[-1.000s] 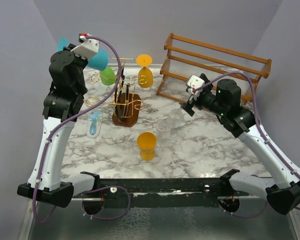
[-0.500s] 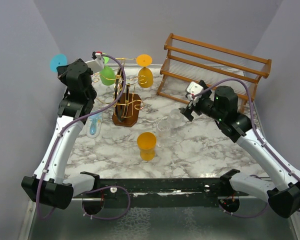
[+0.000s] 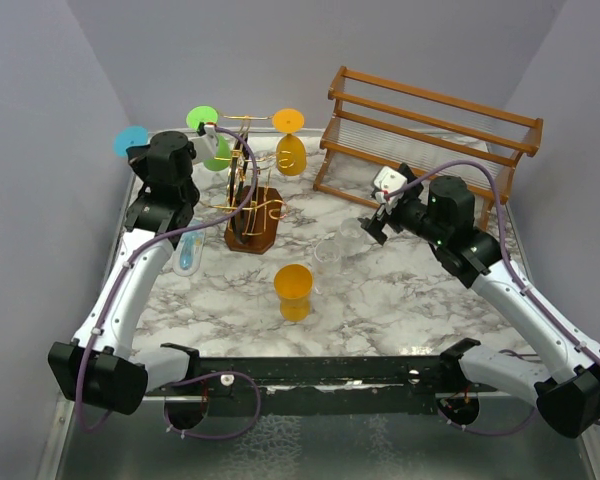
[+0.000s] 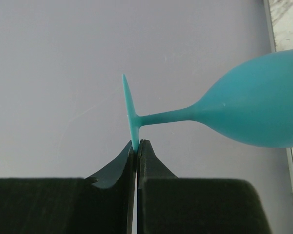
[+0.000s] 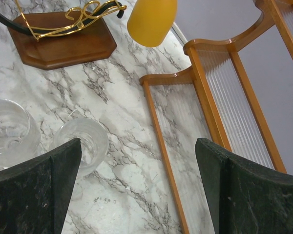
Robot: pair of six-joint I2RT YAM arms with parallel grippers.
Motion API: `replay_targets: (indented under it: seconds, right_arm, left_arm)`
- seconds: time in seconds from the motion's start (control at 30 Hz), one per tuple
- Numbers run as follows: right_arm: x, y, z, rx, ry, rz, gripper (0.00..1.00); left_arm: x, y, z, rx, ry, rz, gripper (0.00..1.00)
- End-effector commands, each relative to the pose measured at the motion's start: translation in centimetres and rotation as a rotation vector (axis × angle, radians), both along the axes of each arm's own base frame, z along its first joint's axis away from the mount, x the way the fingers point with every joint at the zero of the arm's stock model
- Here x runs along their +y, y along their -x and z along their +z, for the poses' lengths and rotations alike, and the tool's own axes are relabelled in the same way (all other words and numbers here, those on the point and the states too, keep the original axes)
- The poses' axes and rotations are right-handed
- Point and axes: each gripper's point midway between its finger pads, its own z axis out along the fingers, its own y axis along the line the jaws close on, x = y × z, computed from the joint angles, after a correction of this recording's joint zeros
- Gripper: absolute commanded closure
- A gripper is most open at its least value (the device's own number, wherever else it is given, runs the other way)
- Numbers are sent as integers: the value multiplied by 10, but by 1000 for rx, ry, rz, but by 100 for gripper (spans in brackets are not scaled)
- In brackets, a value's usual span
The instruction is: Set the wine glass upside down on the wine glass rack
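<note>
My left gripper is shut on the rim of the foot of a teal wine glass. The glass lies sideways, its bowl to the right, against the grey wall. In the top view its round teal foot shows left of the left gripper, and the arm hides its bowl. The gold wire wine glass rack stands on its dark wooden base just right of that arm. A green glass and an orange glass hang on it upside down. My right gripper is open and empty.
An orange glass stands on the marble table in front of the rack. Two clear glasses stand below the right gripper. A light blue spoon-like utensil lies beside the left arm. A brown wooden slatted rack stands at the back right.
My left arm has dropped lower and turned the teal glass, so its foot now shows low at the left and its bowl is hidden. The right gripper moved slightly down.
</note>
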Motion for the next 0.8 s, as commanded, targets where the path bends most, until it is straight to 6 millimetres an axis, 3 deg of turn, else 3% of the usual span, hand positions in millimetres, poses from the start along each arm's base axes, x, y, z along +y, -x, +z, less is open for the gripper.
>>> replay_targets:
  seconds: [0.0,0.4,0.77]
  right_arm:
    - [-2,-1,14,-46,-32,-10,1]
    - [-4,-2,14,-45,-33,-15,0]
    - [-5,-3,13,-43,-32,-19,0]
  left_arm:
    - [-11,-11,-14,41,38,-71,100]
    - [-62,-28,-40,160,151,-298,100]
    - [-104,-47,-55,238,53,-415,100]
